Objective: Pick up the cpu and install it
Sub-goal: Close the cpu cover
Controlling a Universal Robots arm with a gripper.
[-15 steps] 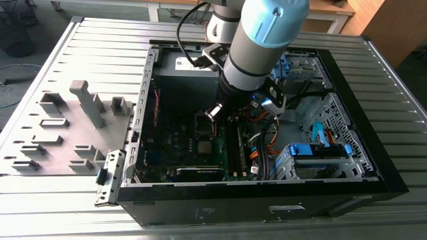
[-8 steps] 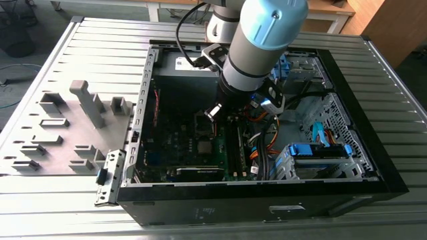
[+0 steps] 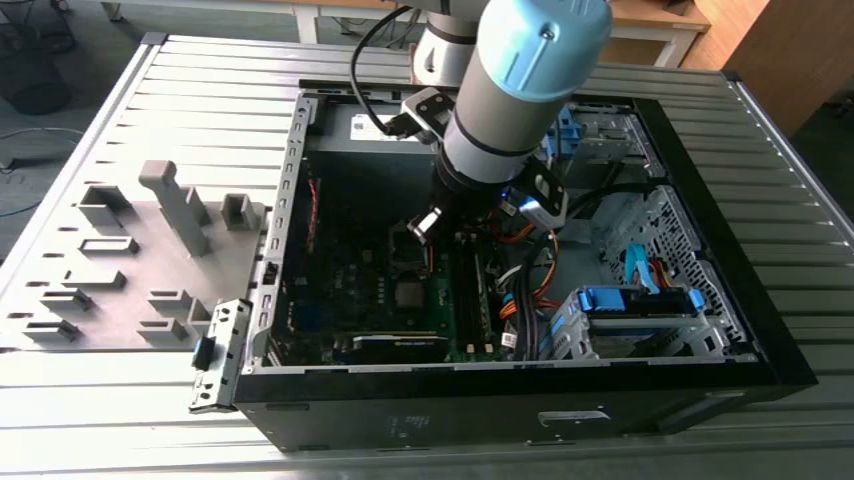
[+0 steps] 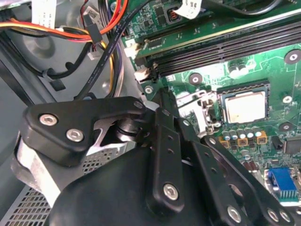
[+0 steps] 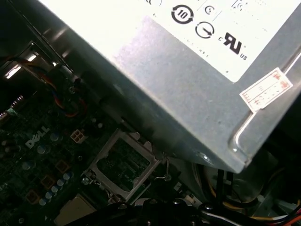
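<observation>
Second wrist view shows the cpu (image 4: 244,106) in its socket (image 4: 242,87).

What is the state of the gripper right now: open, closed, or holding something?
Gripper: closed, holding nothing; it is low inside the computer case, over the motherboard.

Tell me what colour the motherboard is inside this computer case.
Green, clearest in the second wrist view, where the motherboard is brightly lit.
</observation>
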